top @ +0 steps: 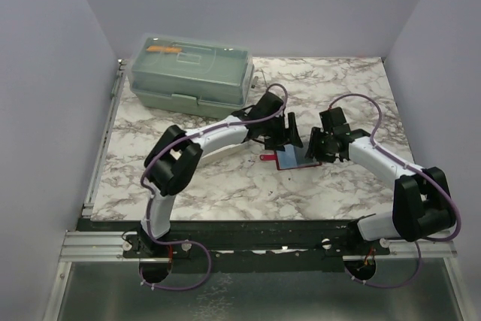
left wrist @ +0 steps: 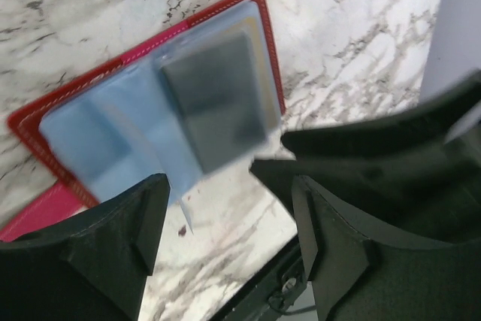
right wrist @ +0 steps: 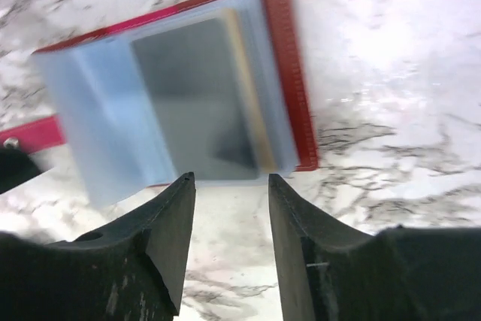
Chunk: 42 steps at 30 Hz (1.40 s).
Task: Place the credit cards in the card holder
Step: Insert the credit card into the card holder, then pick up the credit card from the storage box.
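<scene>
The card holder [top: 291,159] lies open on the marble table, red-edged [left wrist: 45,122] [right wrist: 294,73], with pale blue plastic sleeves. One dark grey credit card [left wrist: 218,103] [right wrist: 195,95] lies on the sleeves, and a thin yellowish edge shows beside it. Blur keeps me from telling whether the card is inside a sleeve. My left gripper [top: 288,135] [left wrist: 229,186] hangs open just off the holder's edge, with nothing between its fingers. My right gripper [top: 322,148] [right wrist: 229,182] is open too, its tips at the card's near edge and only bare marble between them.
A green translucent toolbox [top: 192,73] stands at the back left. The holder's red strap [right wrist: 30,133] sticks out to one side. Grey walls close in the table on three sides, and a metal rail [top: 101,148] runs along its left edge.
</scene>
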Each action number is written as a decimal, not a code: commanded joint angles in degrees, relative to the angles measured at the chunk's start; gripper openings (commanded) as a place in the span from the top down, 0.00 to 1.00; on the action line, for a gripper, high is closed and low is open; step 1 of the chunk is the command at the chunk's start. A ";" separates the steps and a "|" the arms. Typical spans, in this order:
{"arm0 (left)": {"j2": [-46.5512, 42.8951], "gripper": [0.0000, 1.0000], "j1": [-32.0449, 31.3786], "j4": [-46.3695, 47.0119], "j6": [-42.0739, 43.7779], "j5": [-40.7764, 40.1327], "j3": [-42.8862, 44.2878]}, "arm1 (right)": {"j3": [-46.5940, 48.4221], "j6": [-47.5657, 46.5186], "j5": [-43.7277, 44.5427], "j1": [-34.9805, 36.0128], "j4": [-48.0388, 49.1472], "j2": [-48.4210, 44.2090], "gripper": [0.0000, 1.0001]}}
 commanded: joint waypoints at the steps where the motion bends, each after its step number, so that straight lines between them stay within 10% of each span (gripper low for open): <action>1: -13.06 0.24 2.63 -4.12 2.97 0.63 -5.72 | 1.52 1.97 12.47 -2.44 -3.48 0.97 0.50; 13: -33.05 0.19 11.96 -8.20 4.30 -13.11 -22.02 | 2.14 -7.83 -15.65 -3.25 6.60 -5.75 0.38; 32: -17.63 0.12 15.52 3.77 0.62 -14.95 -21.92 | -1.13 -7.67 -16.46 -3.30 5.76 -9.61 0.39; 42: -17.70 0.30 15.56 12.11 -1.44 -12.49 -23.56 | -1.04 -7.44 -16.27 -3.29 5.42 -9.78 0.39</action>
